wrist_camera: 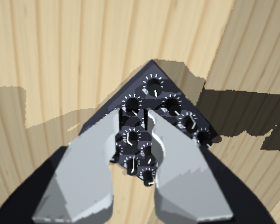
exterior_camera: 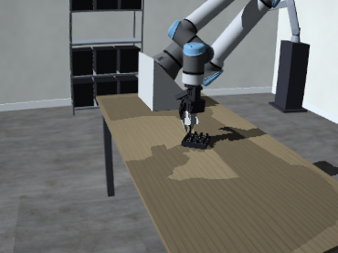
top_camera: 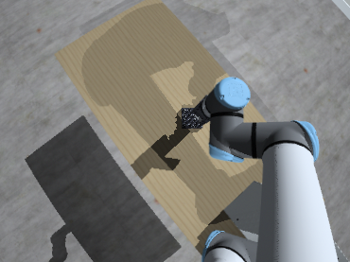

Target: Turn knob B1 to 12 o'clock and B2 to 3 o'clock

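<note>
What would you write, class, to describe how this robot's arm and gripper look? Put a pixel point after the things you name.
The arm has light grey, rounded tubes, darker grey joints with black rings, and blue caps. The gripper [exterior_camera: 188, 130] [wrist_camera: 133, 110] has a black body and two pale grey fingers, broad at the base and narrowing towards dark tips.
</note>
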### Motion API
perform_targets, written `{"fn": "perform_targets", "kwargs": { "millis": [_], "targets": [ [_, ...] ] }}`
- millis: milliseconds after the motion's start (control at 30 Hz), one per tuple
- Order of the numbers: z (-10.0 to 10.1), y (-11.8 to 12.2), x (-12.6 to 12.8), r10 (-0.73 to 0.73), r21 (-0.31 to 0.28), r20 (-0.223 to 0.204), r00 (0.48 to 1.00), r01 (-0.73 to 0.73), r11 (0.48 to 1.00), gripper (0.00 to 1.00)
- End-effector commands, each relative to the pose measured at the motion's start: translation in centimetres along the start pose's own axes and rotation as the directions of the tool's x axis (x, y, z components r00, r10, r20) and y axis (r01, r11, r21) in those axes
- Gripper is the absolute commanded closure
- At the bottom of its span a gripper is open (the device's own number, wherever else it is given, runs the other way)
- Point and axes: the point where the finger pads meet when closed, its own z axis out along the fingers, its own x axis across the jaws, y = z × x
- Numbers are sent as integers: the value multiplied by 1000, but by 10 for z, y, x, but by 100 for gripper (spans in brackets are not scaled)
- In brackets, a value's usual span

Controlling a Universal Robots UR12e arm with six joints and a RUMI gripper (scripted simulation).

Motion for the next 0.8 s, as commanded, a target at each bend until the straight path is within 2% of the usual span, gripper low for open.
{"fn": "perform_targets", "kwargs": {
  "millis": [0, 767],
  "targets": [
    [-1, 1, -1, -2, -2, 3, 1000, 2, 1000, 89],
    [-1, 2, -2, -3, -2, 3, 1000, 3, 1000, 89]
  ]
}}
